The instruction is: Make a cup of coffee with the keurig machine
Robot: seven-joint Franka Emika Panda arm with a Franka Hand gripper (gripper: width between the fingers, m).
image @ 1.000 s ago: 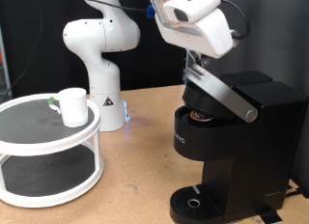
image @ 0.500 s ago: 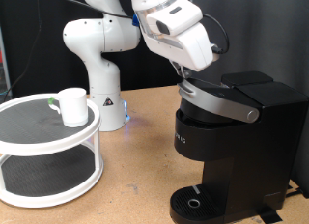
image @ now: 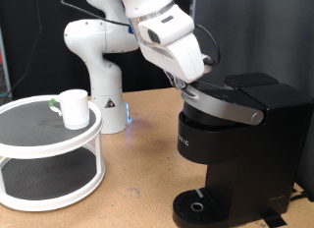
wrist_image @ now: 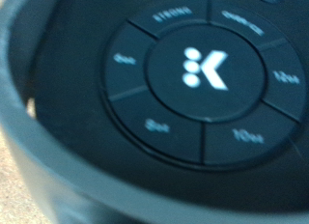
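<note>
The keurig machine (image: 235,144) stands at the exterior view's right, black and boxy, with its silver-grey lid handle (image: 231,106) not fully down and the brew head not fully closed. Its round drip base (image: 199,205) has nothing on it. My gripper (image: 192,85) hangs from the white hand just above the left end of the lid, touching or almost touching it. The wrist view shows the machine's round button panel (wrist_image: 198,79) with a lit K logo, very close; no fingers show there. The cup (image: 72,107), a white mug, stands on the top tier of a round rack at the left.
The white two-tier round rack (image: 49,149) fills the exterior view's lower left. The arm's white base (image: 103,66) stands behind it on the brown table (image: 137,179). A dark curtain is at the back.
The machine's lid, raised with the pod chamber showing one second ago, is now mostly lowered, not yet shut. My hand has swung down and to the exterior view's left over the lid.
</note>
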